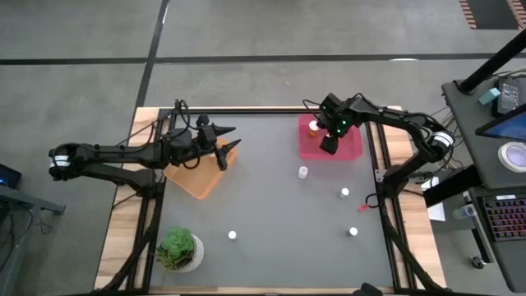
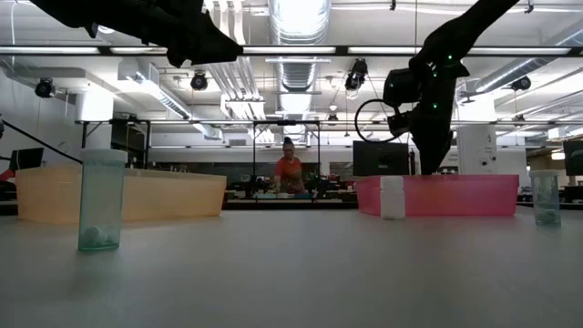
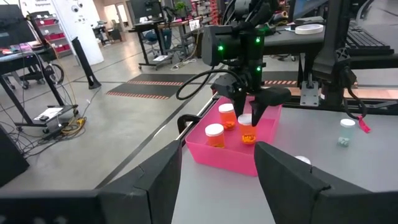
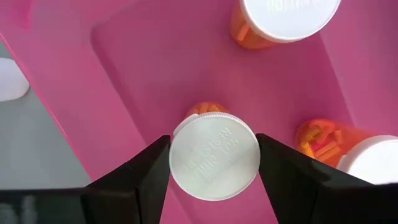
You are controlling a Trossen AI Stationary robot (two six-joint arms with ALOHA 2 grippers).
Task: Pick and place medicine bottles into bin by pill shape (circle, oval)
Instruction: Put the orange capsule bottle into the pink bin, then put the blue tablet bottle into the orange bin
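Note:
My right gripper (image 1: 329, 145) reaches down into the pink bin (image 1: 352, 148) at the table's far right, shut on an orange medicine bottle with a white cap (image 4: 214, 155). Two more orange, white-capped bottles (image 4: 289, 15) (image 4: 367, 155) stand in this bin. My left gripper (image 1: 228, 140) is open and empty, above the right edge of the orange bin (image 1: 197, 177) at the far left. Several small bottles stand on the grey table: one (image 1: 303, 172) near the pink bin, others farther toward the near edge (image 1: 344, 192) (image 1: 353, 231) (image 1: 233, 235). My right gripper pinches the bottle's round white cap by its rim (image 4: 176, 155) between its two fingers, one on each side. The fingers come from above, pointing down. The bottle hangs upright below them inside the pink bin (image 3: 247, 129); whether its base rests on the bin floor, I cannot tell.
A potted green plant (image 1: 178, 249) stands at the near left corner. In the low view a translucent bottle (image 2: 100, 200) stands close by, a white one (image 2: 393, 197) before the pink bin. A desk with gear stands right of the table (image 1: 501, 99). A person (image 2: 289, 170) is in the room behind.

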